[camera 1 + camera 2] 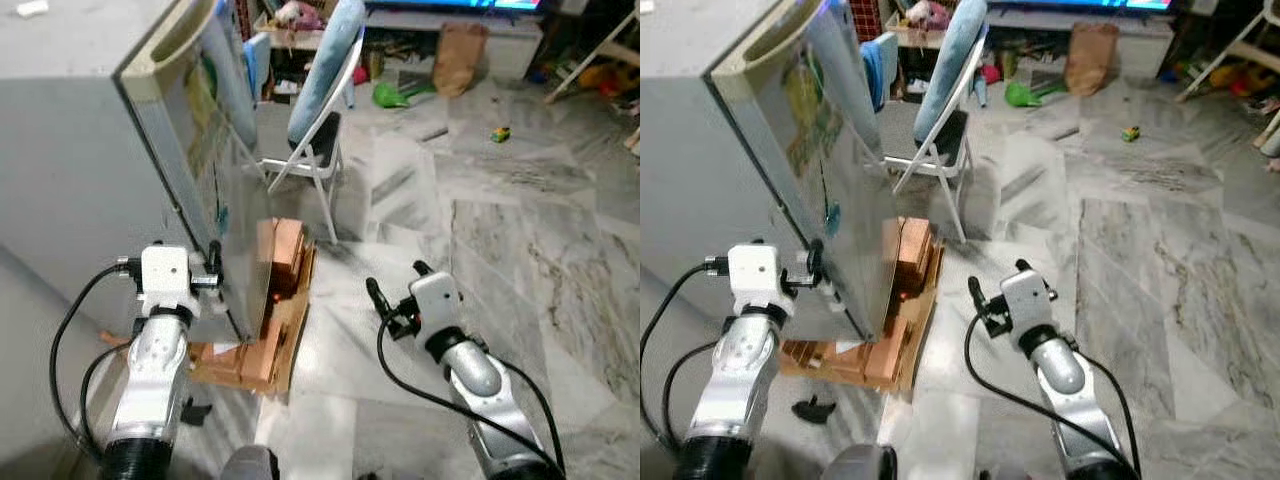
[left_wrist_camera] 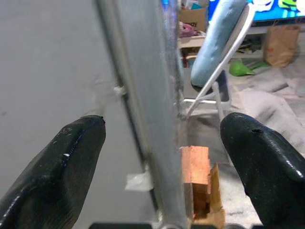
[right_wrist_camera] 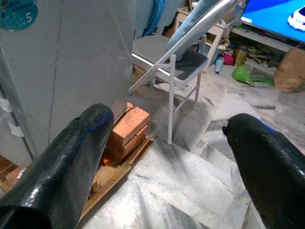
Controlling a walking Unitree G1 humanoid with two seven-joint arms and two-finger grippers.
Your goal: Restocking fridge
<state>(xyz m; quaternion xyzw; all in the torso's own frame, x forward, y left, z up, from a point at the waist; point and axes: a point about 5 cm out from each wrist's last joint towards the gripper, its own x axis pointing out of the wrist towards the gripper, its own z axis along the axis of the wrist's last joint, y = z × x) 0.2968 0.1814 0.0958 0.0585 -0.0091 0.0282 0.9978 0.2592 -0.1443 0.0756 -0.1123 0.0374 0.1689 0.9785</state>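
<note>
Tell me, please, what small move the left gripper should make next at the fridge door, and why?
Probably close on the door edge: the left gripper is open, one finger on each side of it, so a grip would let it swing the door. The right gripper hangs open above the floor.

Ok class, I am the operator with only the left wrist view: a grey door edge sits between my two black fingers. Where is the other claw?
Observer: The right claw hangs open over the grey marble floor, apart from the grey fridge door.
Operator: Is anything lying near my left arm?
Observer: Yes, a small black object lies on the floor beside it; I cannot tell what it is.
</note>
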